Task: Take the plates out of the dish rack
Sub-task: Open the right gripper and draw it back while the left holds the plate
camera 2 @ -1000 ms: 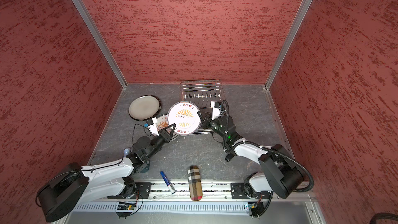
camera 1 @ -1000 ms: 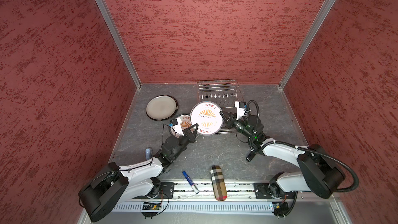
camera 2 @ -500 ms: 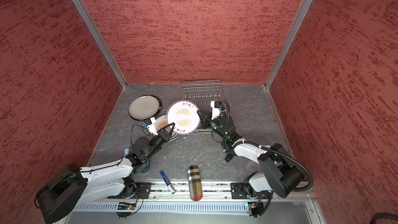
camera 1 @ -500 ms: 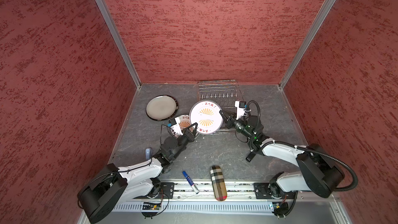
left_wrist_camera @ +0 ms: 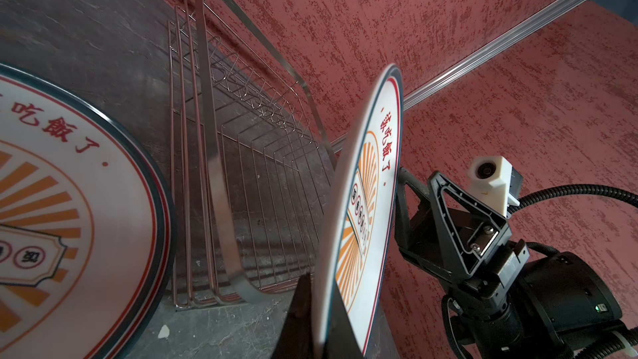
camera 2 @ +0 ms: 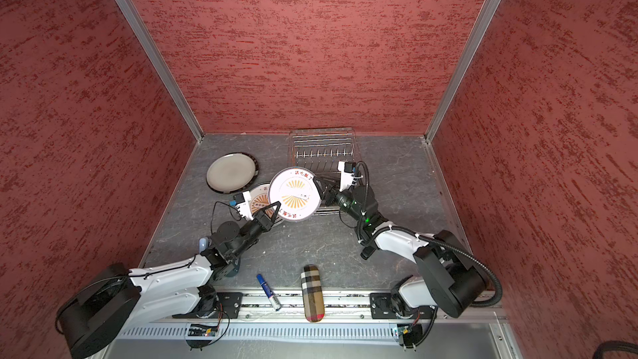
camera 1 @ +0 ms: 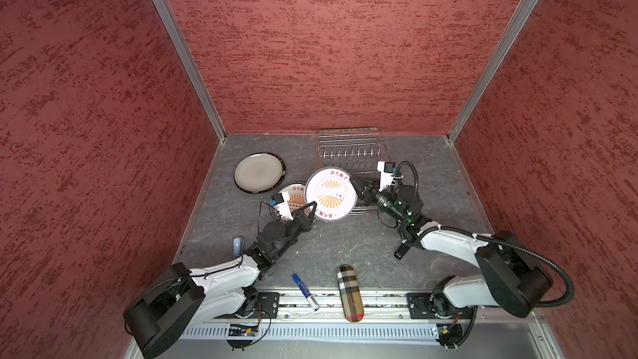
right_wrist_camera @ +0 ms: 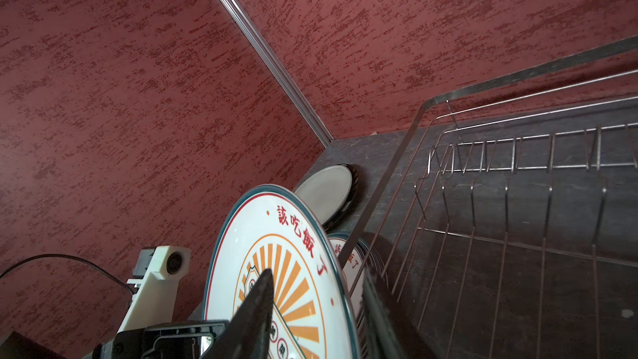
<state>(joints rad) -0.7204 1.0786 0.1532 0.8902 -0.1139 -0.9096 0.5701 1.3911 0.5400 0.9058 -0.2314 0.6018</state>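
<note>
A white plate with an orange sunburst (camera 1: 330, 198) (camera 2: 294, 194) hangs tilted over the table in front of the dish rack (camera 1: 348, 148) (camera 2: 322, 146). My left gripper (camera 1: 312, 207) (left_wrist_camera: 319, 288) is shut on its lower left rim. My right gripper (camera 1: 354, 185) (right_wrist_camera: 318, 284) is open; its jaws straddle the opposite rim with a gap on each side. A second sunburst plate (camera 1: 292, 198) (left_wrist_camera: 69, 202) lies flat beside the held one. The grey plate with a dark rim (camera 1: 259, 172) (right_wrist_camera: 324, 195) lies further left. No plates stand in the rack's prongs.
A blue marker (camera 1: 305, 288) and a checked case (camera 1: 350, 293) lie at the table's front edge. A small pale blue object (camera 1: 237, 246) sits by the left arm. Red walls close the table in on three sides.
My right gripper's jaws have opened off the plate's rim. The left gripper keeps its hold, and the plate has hardly moved.
</note>
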